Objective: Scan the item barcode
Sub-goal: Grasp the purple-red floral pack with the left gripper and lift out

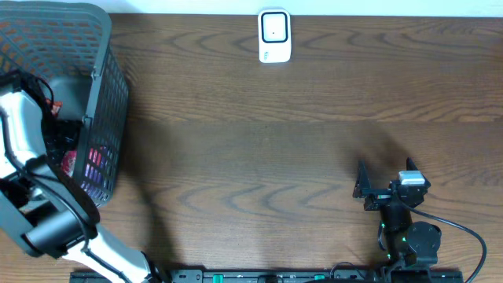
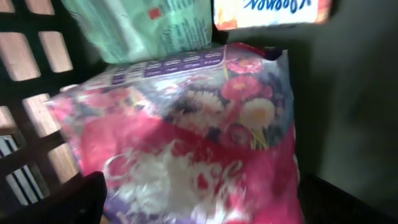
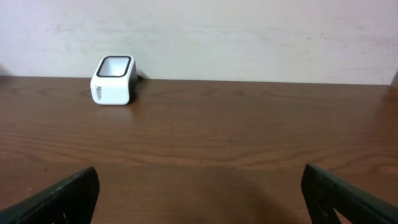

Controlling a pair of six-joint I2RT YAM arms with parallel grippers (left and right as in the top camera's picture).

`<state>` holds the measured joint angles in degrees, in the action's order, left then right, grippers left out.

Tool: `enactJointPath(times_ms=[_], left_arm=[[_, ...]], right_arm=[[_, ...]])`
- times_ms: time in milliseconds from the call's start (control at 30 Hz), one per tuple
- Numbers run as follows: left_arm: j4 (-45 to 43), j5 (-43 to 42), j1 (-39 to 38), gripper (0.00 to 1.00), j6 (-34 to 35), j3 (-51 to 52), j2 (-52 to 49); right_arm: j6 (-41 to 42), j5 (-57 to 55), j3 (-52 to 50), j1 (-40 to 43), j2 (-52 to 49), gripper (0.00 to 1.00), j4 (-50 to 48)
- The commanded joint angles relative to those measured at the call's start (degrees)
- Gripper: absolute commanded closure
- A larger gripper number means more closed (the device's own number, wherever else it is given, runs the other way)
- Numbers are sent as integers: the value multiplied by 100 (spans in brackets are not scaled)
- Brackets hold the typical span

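Left gripper buried in nine-o'clock basket, jaws apart around blurred pink pack, right gripper spread at five o'clock.

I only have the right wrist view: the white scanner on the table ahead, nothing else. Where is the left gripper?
Observer: The left gripper is down inside a grey mesh basket on the robot's left side of the table.
Operator: What is in there?
Observer: A pink floral packet lies right in front of it, with a green packet behind.
Operator: Is it gripped?
Observer: No grip shows; the fingers stand wide apart at the packet's sides.
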<state>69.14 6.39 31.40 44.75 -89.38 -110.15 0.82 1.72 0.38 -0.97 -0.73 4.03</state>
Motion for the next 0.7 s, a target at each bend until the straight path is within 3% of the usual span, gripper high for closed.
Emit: enactJointPath(times_ms=[0, 100, 133, 233, 333, 367, 400, 667], left_arm=[[-48, 142, 13, 2, -33, 13, -365], [-72, 138, 13, 2, -35, 13, -737], [-68, 136, 13, 9, -35, 13, -841], [28, 125, 13, 39, -37, 13, -1174], [173, 50, 13, 62, -39, 13, -1399], [201, 48, 13, 81, -37, 13, -1416], [229, 48, 13, 93, -37, 13, -1416], [695, 48, 13, 93, -63, -551, -953]], right_arm=[[-48, 31, 0, 50, 24, 1, 28], [-46, 31, 0, 50, 24, 1, 28], [-48, 31, 0, 50, 24, 1, 28], [-46, 31, 0, 50, 24, 1, 31], [-46, 31, 0, 50, 24, 1, 31], [-48, 31, 0, 50, 24, 1, 31], [-46, 31, 0, 50, 24, 1, 28], [-46, 31, 0, 50, 24, 1, 28]])
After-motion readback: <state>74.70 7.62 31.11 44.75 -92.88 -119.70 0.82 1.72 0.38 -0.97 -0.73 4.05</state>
